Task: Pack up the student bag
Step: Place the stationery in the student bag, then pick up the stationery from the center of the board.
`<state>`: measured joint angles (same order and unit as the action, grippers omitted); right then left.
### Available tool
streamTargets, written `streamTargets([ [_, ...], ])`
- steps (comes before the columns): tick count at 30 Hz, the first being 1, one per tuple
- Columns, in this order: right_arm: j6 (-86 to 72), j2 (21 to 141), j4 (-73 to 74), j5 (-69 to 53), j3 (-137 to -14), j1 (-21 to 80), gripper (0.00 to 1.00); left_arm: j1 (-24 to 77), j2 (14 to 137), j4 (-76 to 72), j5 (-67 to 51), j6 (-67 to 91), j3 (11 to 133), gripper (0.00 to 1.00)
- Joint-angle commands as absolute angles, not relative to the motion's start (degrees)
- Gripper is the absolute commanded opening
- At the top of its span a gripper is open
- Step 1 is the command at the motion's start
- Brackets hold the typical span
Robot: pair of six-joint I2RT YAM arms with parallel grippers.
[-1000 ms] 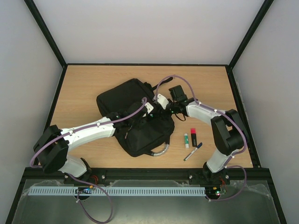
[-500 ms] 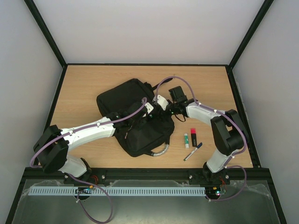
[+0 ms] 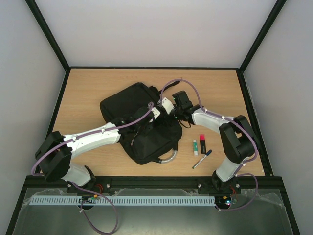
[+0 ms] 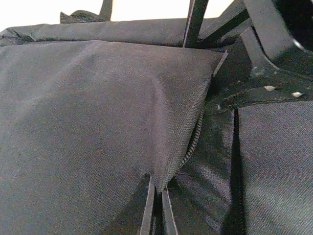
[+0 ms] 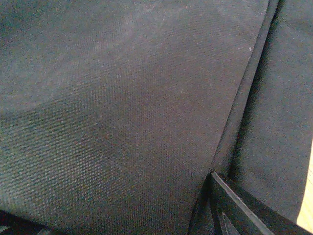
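since the student bag (image 3: 127, 100) is limp cloth, hold the zipper edge (image 4: 195, 137) your left gripper (image 4: 156, 198) seems pinched on; whether the right gripper (image 3: 168, 111) is spread is unclear.

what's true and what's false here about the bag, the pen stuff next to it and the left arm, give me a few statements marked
1. The bag lies on the table. True.
2. The pen is inside the bag. False: it lies on the table, to the right of the bag.
3. The left arm's fingers are closed on a fold of the bag's fabric. True.
4. The glue stick stands upright. False: it lies flat, beside the red marker.
5. The bag's grey handle is on the side nearest the arms' bases. True.
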<state>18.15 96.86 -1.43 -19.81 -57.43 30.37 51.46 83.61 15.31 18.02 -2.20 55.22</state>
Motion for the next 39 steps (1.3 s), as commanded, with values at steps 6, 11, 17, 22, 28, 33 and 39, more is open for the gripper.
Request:
streamTargets([
  [6,15.1,90.9,4.3,-23.6,-58.7,31.1,0.63,52.1,82.2,14.5,16.2,-2.5,55.6,0.02],
  [11,16.7,81.0,12.5,-22.6,-55.4,31.0,0.68,52.5,82.1,14.8,16.6,-2.5,55.7,0.02],
  [17,20.3,68.5,23.5,-18.4,-51.2,30.9,0.68,53.1,82.0,15.1,17.1,-2.5,55.8,0.02],
  [22,25.3,63.0,36.0,-13.0,-50.1,29.0,0.65,53.8,82.1,15.5,17.9,-2.6,55.8,0.02],
  [28,37.2,61.9,53.0,-11.9,-50.3,28.8,0.6,54.4,82.4,16.2,18.3,-2.6,56.3,0.02],
  [33,45.7,60.7,59.0,-7.4,-48.7,28.7,0.51,54.7,82.0,16.4,18.4,-2.7,56.3,0.02],
  [39,52.3,61.7,61.9,-1.0,-44.3,28.8,0.39,54.8,81.8,16.5,18.2,-2.9,56.3,0.02],
])
